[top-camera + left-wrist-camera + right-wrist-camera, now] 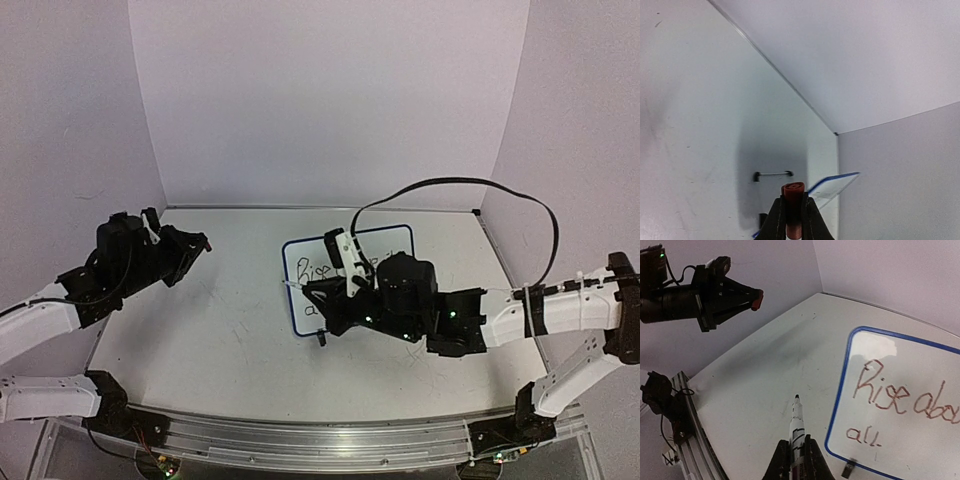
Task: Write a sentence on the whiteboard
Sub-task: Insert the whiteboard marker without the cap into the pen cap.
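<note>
**A:** From the top view, where is the whiteboard (395, 240)?

**B:** Centre of the counter (230, 340). Its long axis runs roughly nine to three, with the three o'clock end tipped slightly away. The right gripper (335, 300) hangs over its near-left part, pressed onto a marker (347, 260) whose barrel lies roughly from nine to three. The left gripper (200, 243) sits well apart at nine o'clock.

**A:** And from the left wrist?

**B:** The left gripper (792, 212) pinches a red cap (792, 192) that points to twelve. Only a thin blue-rimmed sliver of the whiteboard (835, 184) shows beyond it, at about one o'clock.

**A:** And the right wrist?

**B:** The right gripper (797, 460) is closed mid-barrel on the marker (797, 430). The tip points to twelve over bare counter, just beside the left rim of the whiteboard (900, 355). The sentence (900, 397) runs along the board's long axis and reads "Rise abo…" before leaving the frame, with "all." underneath. At ten o'clock the left gripper (752, 295) holds the cap (757, 297).

**A:** How would the board handle?

**B:** I'd judge it light, thin, stiff and slick, so a hard push would likely slide it. Hold it by the rim, because touching the face would smear the ink. The marker looks light and smooth, and the mid-barrel hold suits it.
</note>
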